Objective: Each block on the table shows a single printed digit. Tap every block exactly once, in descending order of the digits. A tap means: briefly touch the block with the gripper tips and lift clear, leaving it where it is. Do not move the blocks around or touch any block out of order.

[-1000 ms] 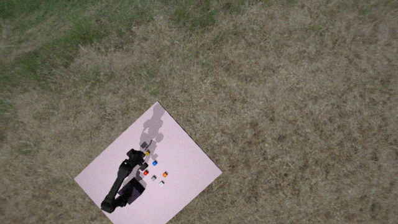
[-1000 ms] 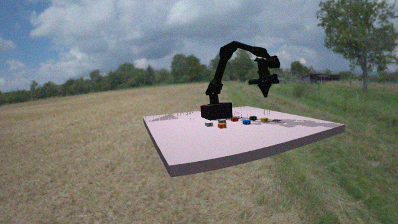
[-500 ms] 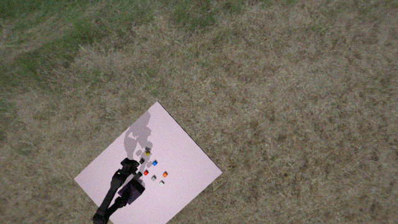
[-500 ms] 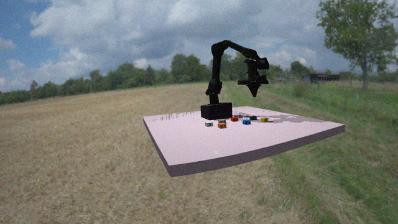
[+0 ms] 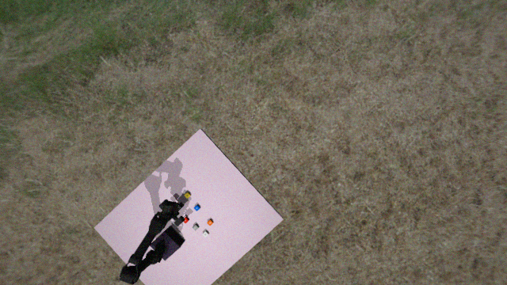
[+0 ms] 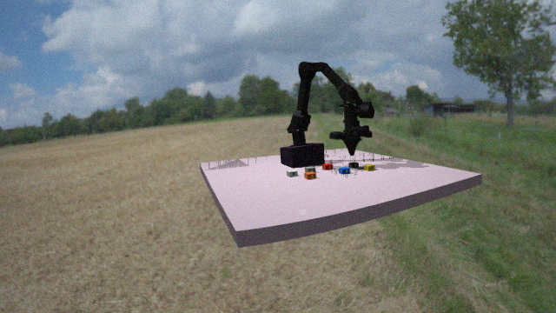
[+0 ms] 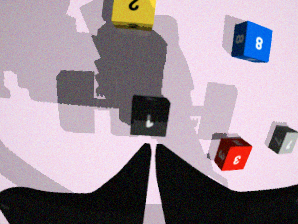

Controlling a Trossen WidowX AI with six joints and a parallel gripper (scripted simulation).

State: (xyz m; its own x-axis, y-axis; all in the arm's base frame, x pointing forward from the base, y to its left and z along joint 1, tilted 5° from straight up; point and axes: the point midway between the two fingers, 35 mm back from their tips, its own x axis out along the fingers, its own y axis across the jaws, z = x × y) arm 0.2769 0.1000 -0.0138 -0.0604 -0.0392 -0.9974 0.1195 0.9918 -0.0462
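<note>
My gripper (image 7: 152, 149) (image 6: 352, 154) is shut with nothing between its tips. It hangs a little above the black block (image 7: 149, 116) (image 6: 354, 165), whose digit looks like a 1. The yellow block (image 7: 133, 14) (image 6: 369, 167) (image 5: 187, 195) shows a 2. The blue block (image 7: 252, 42) (image 6: 344, 170) (image 5: 197, 207) shows an 8. The red block (image 7: 233, 154) (image 6: 327, 166) (image 5: 186, 220) shows a 3. A grey block (image 7: 283, 139) (image 5: 196, 226) has a digit I cannot read surely. The orange block (image 6: 310, 176) (image 5: 210, 222) and a whitish block (image 6: 292, 174) (image 5: 205, 233) have unreadable digits.
The pale pink table (image 5: 238, 206) (image 6: 261, 209) carries the arm's dark base box (image 6: 302, 155) behind the blocks. The arm's shadow falls over the black block's surroundings and reaches the yellow block. Grass lies beyond the table's edges.
</note>
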